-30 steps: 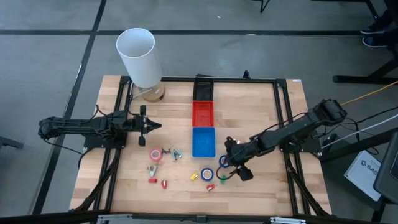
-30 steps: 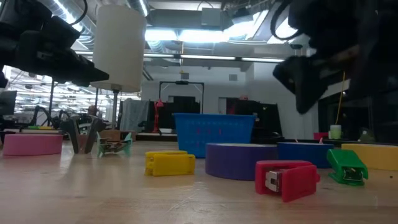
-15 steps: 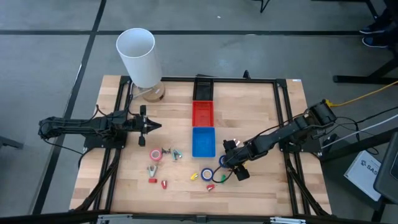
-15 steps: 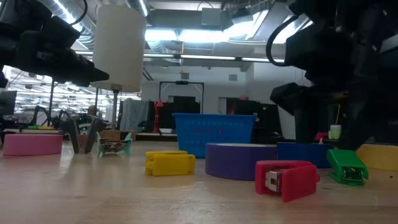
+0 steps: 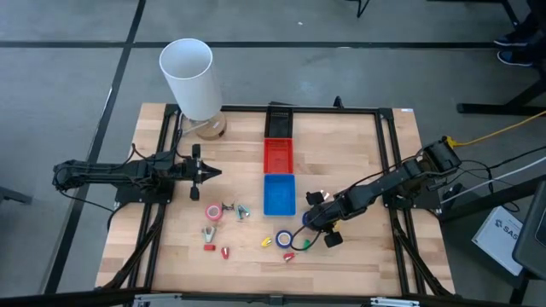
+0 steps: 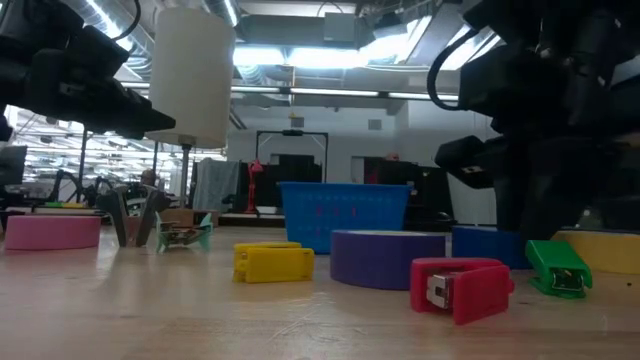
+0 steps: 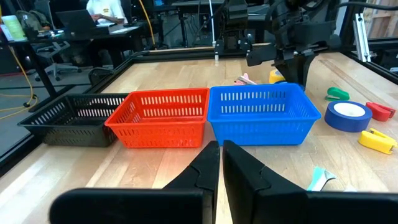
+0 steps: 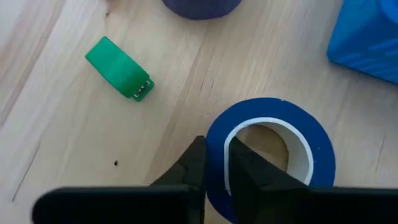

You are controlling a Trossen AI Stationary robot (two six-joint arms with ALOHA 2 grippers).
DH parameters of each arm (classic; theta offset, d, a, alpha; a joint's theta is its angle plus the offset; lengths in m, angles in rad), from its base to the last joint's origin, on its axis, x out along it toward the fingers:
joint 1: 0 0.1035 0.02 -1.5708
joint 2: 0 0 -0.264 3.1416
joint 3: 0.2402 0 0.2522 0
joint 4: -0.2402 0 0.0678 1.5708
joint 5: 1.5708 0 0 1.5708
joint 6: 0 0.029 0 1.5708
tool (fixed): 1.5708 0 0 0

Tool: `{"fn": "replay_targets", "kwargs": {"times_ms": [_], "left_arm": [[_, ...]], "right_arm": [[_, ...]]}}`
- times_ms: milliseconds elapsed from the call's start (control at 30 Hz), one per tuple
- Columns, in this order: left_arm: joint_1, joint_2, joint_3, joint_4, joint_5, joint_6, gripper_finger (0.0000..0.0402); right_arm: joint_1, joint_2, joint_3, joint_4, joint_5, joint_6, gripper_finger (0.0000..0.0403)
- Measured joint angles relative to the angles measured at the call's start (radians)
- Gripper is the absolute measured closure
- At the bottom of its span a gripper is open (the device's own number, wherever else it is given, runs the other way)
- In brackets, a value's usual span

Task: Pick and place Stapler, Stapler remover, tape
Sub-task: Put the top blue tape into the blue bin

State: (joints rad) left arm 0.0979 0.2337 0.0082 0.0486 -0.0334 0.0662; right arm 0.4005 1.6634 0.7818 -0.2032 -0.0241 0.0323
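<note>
Right pincer (image 8: 214,163): down on the desk (image 5: 358,162), right of the blue basket (image 5: 279,195); fingers clenched over the wall of a blue tape roll (image 8: 268,155), one inside the hole, one outside.
Left pincer (image 7: 220,167): clenched on nothing, hovering at the desk's left side, pointing at the baskets.
Green stapler (image 8: 118,68): lying near the gripped roll.
Pink tape roll (image 5: 213,212): left of the blue basket, well apart from the right pincer.
</note>
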Motion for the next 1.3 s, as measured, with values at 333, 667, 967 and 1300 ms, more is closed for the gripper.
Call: {"fn": "replay_targets", "kwargs": {"times_ms": [333,667,967,1300], "left_arm": [[0.0,0.0,0.0,0.0,0.0,0.0,0.0386],[0.0,0.0,0.0,0.0,0.0,0.0,0.0386],[0.0,0.0,0.0,0.0,0.0,0.0,0.0385],[0.0,0.0,0.0,0.0,0.0,0.0,0.0385]], "right_arm": [[0.0,-0.002,0.105,-0.073,-0.006,0.095,0.0349],[-0.002,-0.074,0.194,-0.225,-0.006,0.072,0.0357],[-0.008,-0.152,0.203,-0.246,-0.003,0.067,0.0353],[-0.029,-0.161,0.203,-0.221,-0.005,0.098,0.0352]]}}
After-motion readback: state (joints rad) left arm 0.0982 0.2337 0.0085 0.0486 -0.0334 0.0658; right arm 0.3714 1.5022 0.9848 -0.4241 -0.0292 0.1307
